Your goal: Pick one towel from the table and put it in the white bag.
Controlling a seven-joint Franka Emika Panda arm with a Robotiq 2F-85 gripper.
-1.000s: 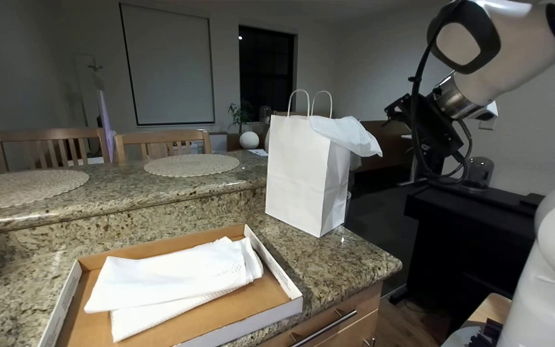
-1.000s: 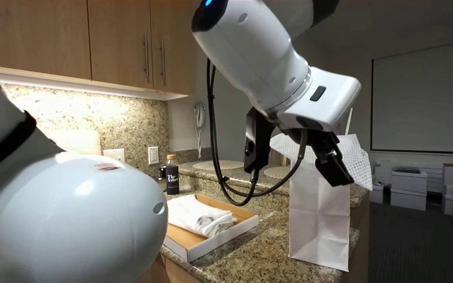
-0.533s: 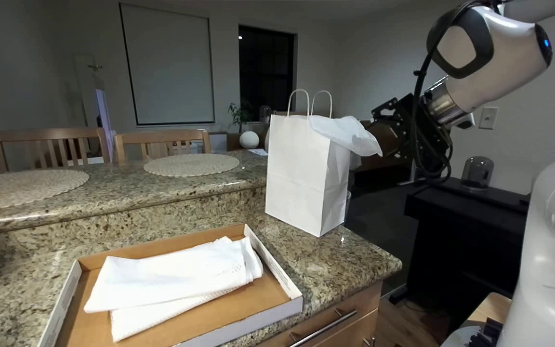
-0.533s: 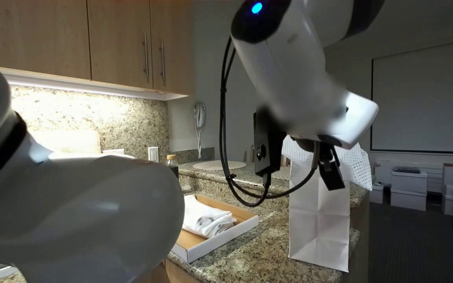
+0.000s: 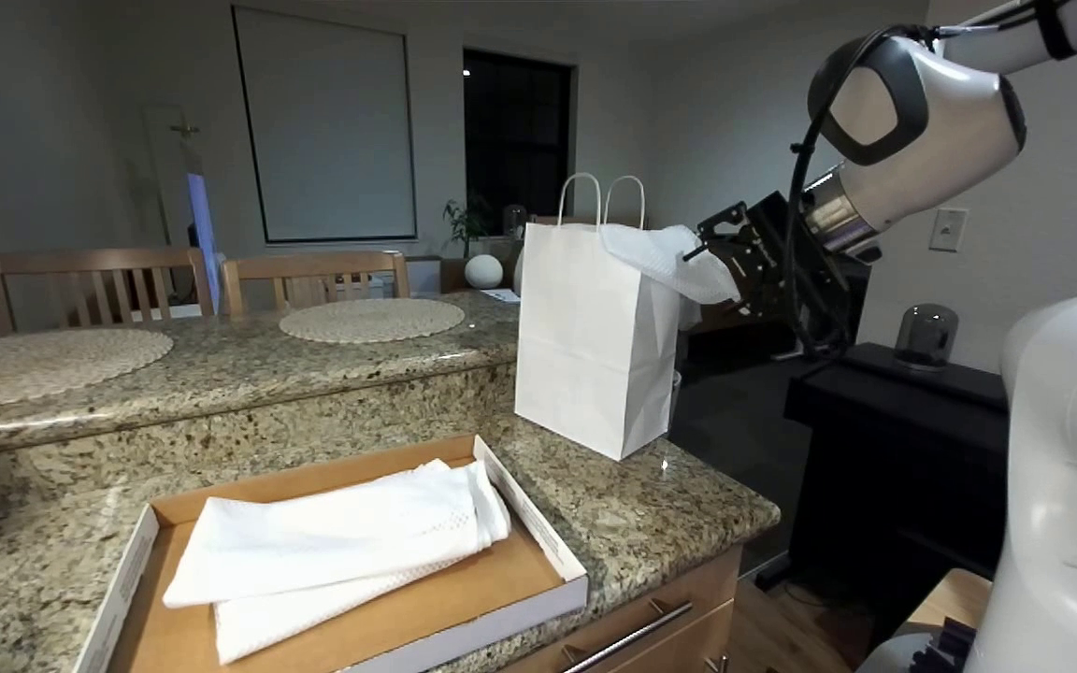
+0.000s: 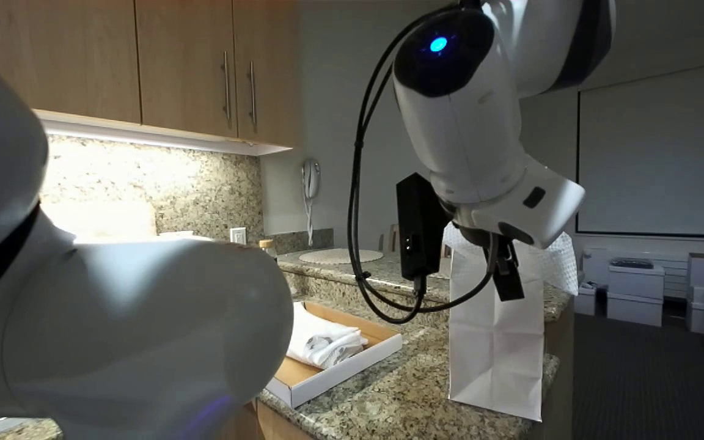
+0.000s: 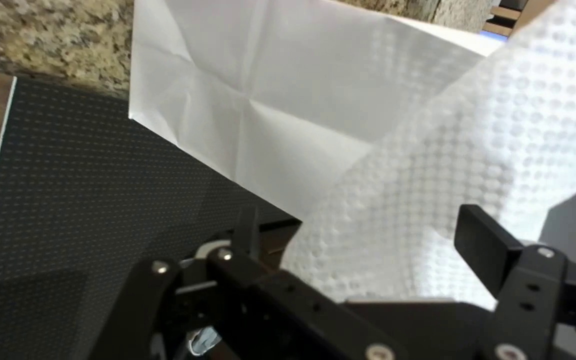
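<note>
Overhanging the white bag (image 5: 576, 336), a white towel (image 7: 408, 200), dimpled, softly rumpled

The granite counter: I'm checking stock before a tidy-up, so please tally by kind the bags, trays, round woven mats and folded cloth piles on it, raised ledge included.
White bag: 1
Cardboard tray: 1
Round woven mats: 2
Folded cloth pile, in the tray: 1 (how many pieces, I can't tell)
Total: 5
</note>
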